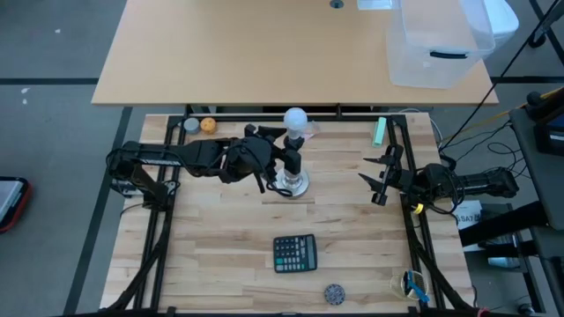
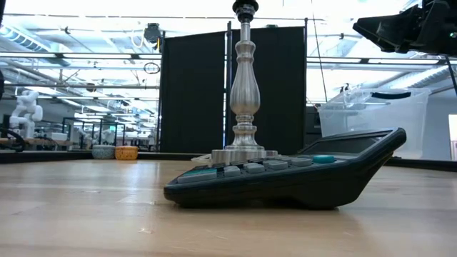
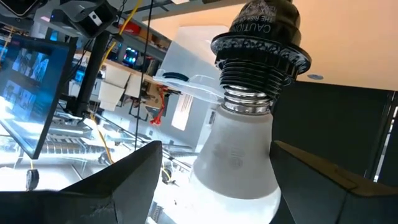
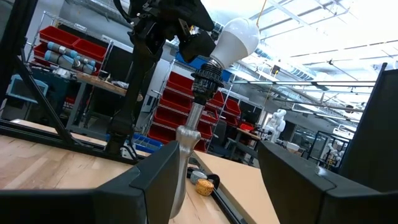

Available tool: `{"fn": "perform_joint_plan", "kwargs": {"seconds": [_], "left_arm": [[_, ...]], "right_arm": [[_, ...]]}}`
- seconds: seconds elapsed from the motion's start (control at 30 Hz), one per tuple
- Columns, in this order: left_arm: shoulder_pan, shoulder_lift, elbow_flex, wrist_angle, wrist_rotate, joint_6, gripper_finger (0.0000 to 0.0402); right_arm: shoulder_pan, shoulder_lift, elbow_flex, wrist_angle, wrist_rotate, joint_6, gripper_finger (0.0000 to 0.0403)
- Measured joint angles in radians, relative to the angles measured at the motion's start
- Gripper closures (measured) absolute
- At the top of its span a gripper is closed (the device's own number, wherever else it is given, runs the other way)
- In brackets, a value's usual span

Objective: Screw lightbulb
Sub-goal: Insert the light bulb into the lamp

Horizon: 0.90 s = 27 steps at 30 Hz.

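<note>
Lightbulb (image 3: 239, 155) between wide left fingers (image 3: 124, 186) | socket (image 3: 261, 31) reads "CAUTION" | right fingers (image 4: 155, 180) parted, empty

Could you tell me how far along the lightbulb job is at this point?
Done: the frosted white globe lightbulb sits in the silver stand's dark socket, a few silvery threads showing. In hand: the left gripper is open around the bulb, not clamping. Left: possibly final turns. The right gripper waits apart, open.
</note>
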Motion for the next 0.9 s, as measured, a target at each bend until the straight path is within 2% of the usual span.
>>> {"fn": "perform_joint_plan", "kwargs": {"seconds": [0.9], "left_arm": [[-0.034, 0.000, 0.000, -0.022, -0.050, -0.021, 0.0099]], "right_arm": [[0.000, 0.000, 0.000, 0.000, 0.000, 0.000, 0.0190]]}}
